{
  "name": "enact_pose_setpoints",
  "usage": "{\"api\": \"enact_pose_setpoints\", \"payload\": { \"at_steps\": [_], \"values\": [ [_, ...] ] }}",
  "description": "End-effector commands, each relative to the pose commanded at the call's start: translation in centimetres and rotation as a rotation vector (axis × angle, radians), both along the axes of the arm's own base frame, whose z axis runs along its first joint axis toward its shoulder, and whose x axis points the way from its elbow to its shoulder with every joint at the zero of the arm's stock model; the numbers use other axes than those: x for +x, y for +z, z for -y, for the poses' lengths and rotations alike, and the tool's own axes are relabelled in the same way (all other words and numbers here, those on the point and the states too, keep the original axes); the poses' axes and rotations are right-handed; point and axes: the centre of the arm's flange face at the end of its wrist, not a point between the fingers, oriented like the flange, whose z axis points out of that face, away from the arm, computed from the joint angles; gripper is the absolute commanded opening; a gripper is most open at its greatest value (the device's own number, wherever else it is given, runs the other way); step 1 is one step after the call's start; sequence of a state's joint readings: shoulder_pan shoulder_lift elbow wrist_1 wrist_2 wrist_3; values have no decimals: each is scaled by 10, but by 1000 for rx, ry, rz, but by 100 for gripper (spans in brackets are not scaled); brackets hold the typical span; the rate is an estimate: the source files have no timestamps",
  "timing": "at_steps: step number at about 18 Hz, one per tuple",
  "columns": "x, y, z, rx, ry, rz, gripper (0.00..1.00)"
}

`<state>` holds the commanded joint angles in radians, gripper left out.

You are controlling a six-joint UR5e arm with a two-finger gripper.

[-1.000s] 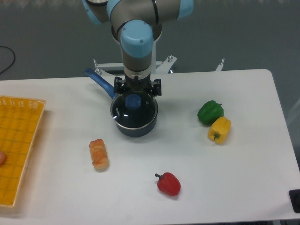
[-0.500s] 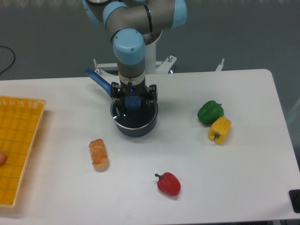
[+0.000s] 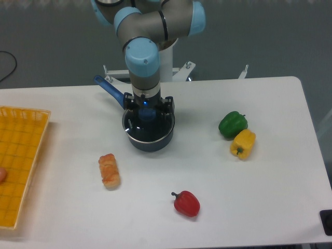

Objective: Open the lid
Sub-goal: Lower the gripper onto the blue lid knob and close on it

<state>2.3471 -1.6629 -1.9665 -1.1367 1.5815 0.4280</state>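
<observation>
lid (image 3: 150,127) sits closed on your dark blue saucepan (image 3: 150,141) mid-table, gripper (image 3: 147,113) down over its blue knob; the fingers are open, not pinching it. around you: bread roll (image 3: 109,170), red pepper (image 3: 187,203), green pepper (image 3: 232,124) touching yellow pepper (image 3: 243,143), orange basket (image 3: 21,161) far left.

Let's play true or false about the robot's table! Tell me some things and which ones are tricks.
1. The lid sits on the saucepan. True.
2. The gripper is right over the lid's blue knob. True.
3. The red pepper lies in the yellow basket. False: it lies on the table, near the front.
4. The green pepper and yellow pepper sit far apart. False: they are side by side.
5. A bread roll lies left of the saucepan. True.
</observation>
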Motion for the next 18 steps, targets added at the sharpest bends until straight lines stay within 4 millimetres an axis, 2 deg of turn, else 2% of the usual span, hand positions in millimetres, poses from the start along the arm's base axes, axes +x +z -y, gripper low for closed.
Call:
{"api": "enact_pose_setpoints", "payload": {
  "at_steps": [11,18],
  "values": [
    [8,-3,-3,-5,-12,4,100],
    [10,-11,2,-33,-20,-6,100]
  ]
}}
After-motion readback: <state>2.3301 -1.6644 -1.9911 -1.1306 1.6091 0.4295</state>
